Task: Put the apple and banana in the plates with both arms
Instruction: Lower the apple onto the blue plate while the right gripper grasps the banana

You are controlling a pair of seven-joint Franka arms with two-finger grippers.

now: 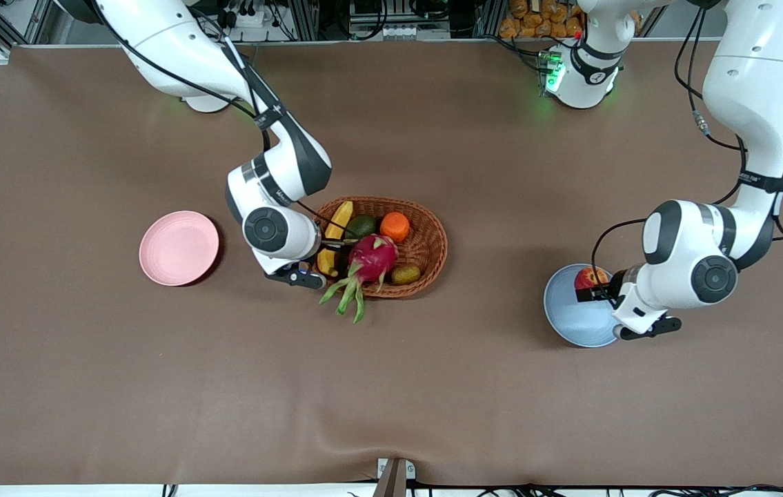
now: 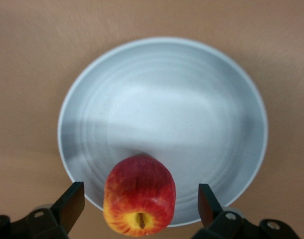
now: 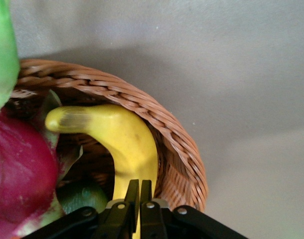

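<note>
The red and yellow apple (image 1: 590,277) (image 2: 139,194) is at the rim of the light blue plate (image 1: 574,321) (image 2: 167,114), on the side farther from the front camera. My left gripper (image 1: 595,293) (image 2: 140,199) is over it and open, with a gap between each finger and the fruit. The yellow banana (image 1: 339,219) (image 3: 124,139) lies in the woven basket (image 1: 434,241) (image 3: 177,144) along the wall toward the right arm's end. My right gripper (image 1: 328,250) (image 3: 140,186) is down over the banana, shut, its fingers pressed together with nothing between them. The pink plate (image 1: 179,248) holds nothing.
The basket also holds a magenta dragon fruit (image 1: 372,259) (image 3: 17,169), an orange (image 1: 394,226), a dark green avocado (image 1: 361,226) and a kiwi (image 1: 405,274). Brown cloth covers the table. The pink plate lies beside the basket toward the right arm's end.
</note>
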